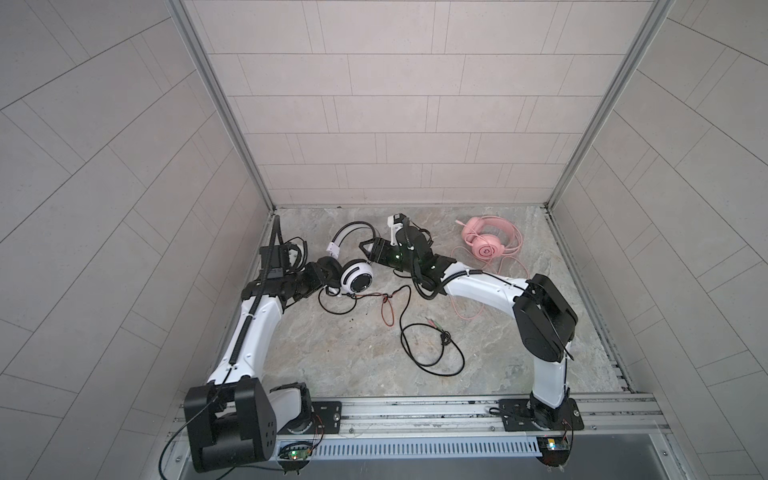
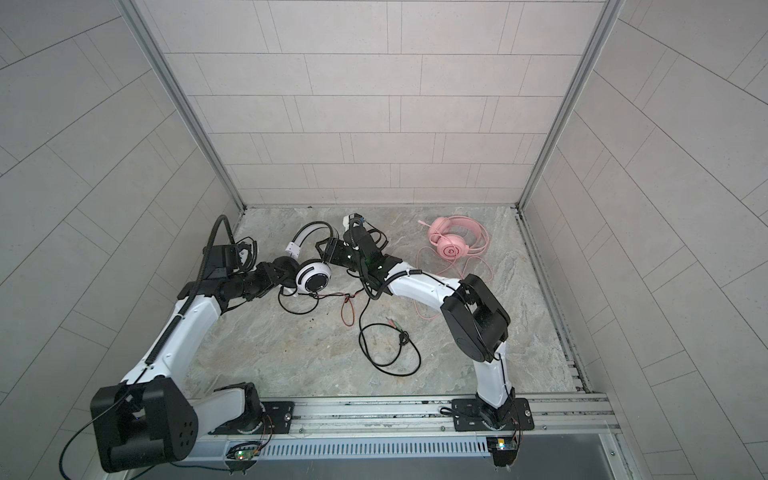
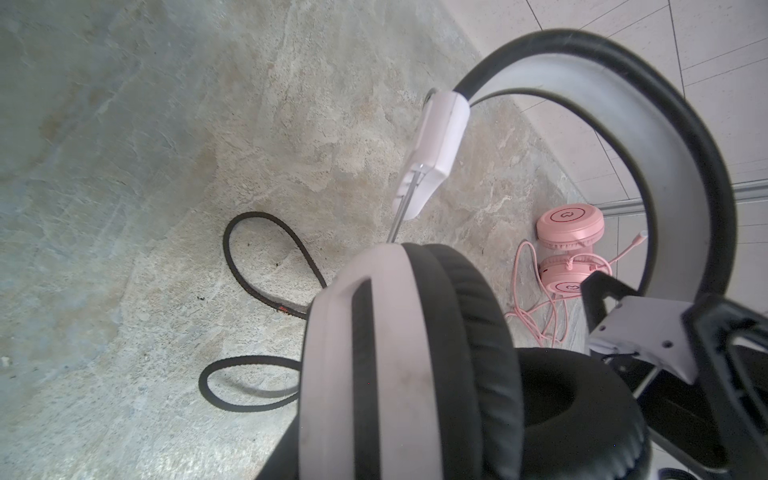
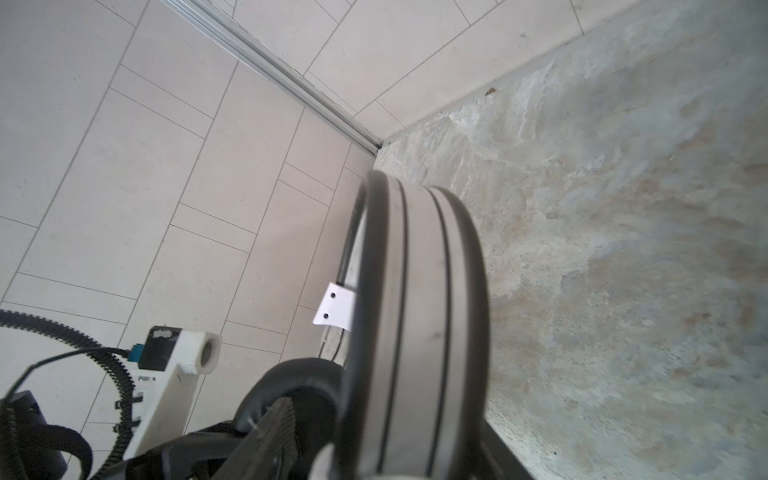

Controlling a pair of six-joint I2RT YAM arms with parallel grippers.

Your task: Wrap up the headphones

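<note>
**Headset held from two sides, cable unwrapped**

White-and-black headset (image 1: 355,277) stands left of centre: glossy hard shells and soft black pads low, padded headband (image 1: 347,232) arcing rearward. Left gripper (image 1: 326,272) clamps the black ear cup (image 1: 329,266). Right gripper (image 1: 372,249) straddles the band's other leg; can't tell if it's pinching. Thin black/red cable (image 1: 432,353) sprawls frontward in loops, nearer the right gripper, so likely its pickup. Pink headset (image 1: 486,245) lies well apart, back right.

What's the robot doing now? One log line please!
left gripper: holds white headset | right gripper: around headband, grip unclear | cable: loose
</note>
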